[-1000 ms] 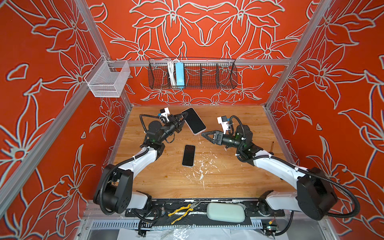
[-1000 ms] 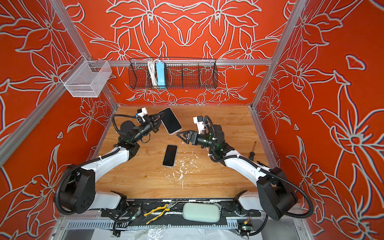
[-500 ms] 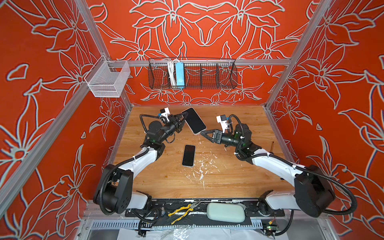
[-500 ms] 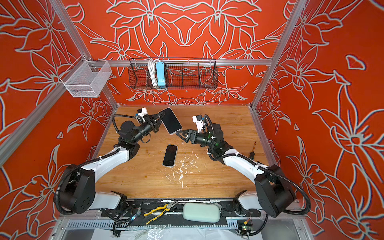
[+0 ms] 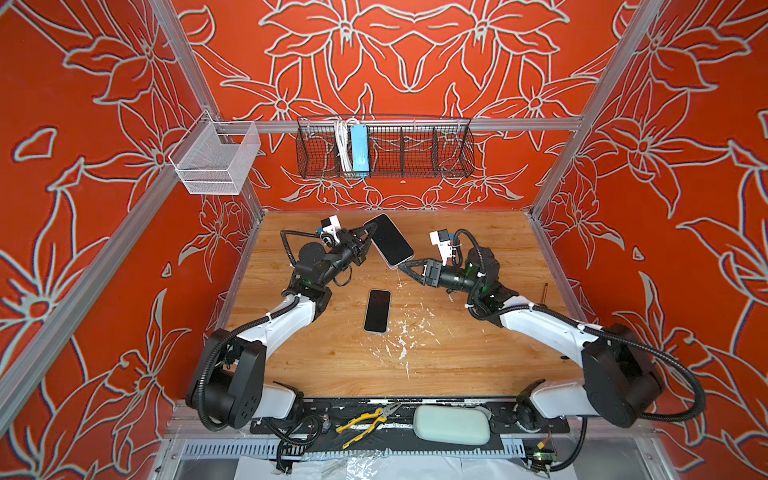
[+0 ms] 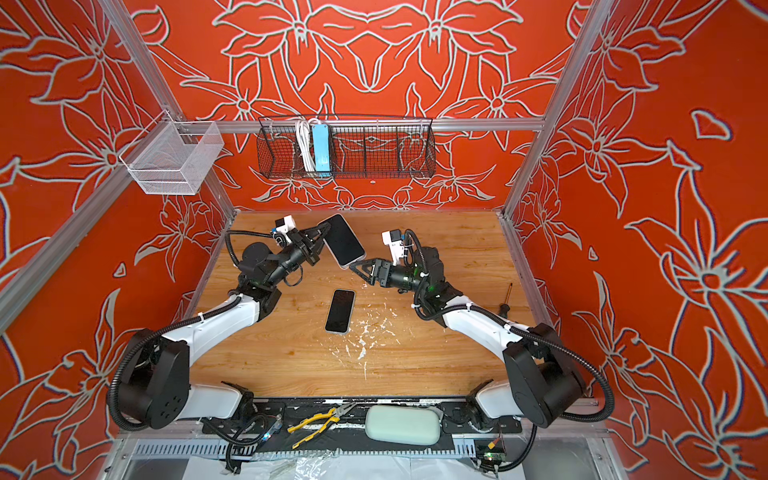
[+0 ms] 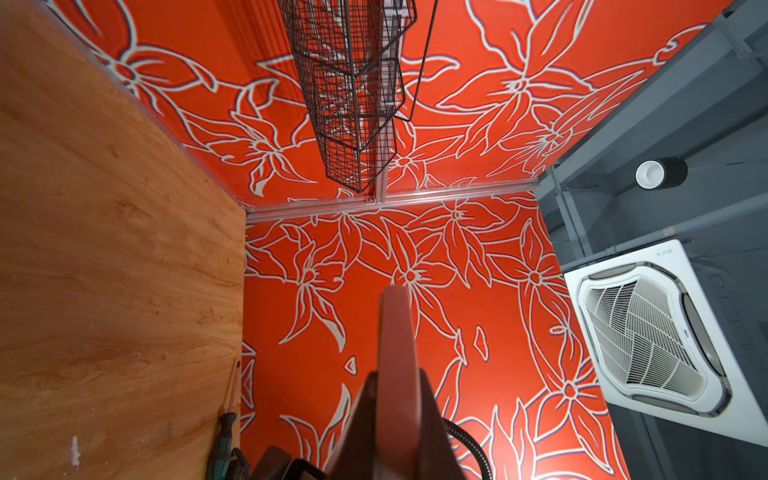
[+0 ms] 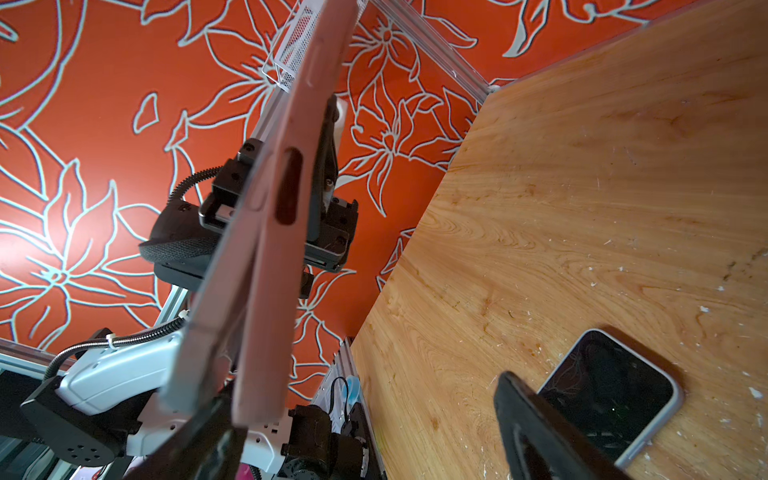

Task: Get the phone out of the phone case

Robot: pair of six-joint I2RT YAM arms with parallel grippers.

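Note:
My left gripper (image 5: 368,232) (image 6: 322,232) is shut on a phone (image 5: 390,239) (image 6: 343,240) in a pink phone case (image 8: 299,166), holding it tilted in the air over the back of the table. In the left wrist view the case's pink edge (image 7: 397,332) runs out from between my shut jaws. My right gripper (image 5: 401,268) (image 6: 353,266) (image 8: 365,395) is open, tips at the phone's lower corner. In the right wrist view the case's lower end stands slightly apart from the phone body, just inside one finger (image 8: 208,436).
A second phone (image 5: 377,311) (image 6: 340,311) (image 8: 611,390) lies flat, screen up, mid-table among white flecks. A screwdriver (image 5: 545,291) (image 7: 226,419) lies by the right wall. A black wire basket (image 5: 384,147) and a white mesh basket (image 5: 216,160) hang on the walls. Pliers (image 5: 370,419) lie in front.
My right gripper has barely moved, its open tips still at the held phone's lower corner. The left arm and the phone have stayed put.

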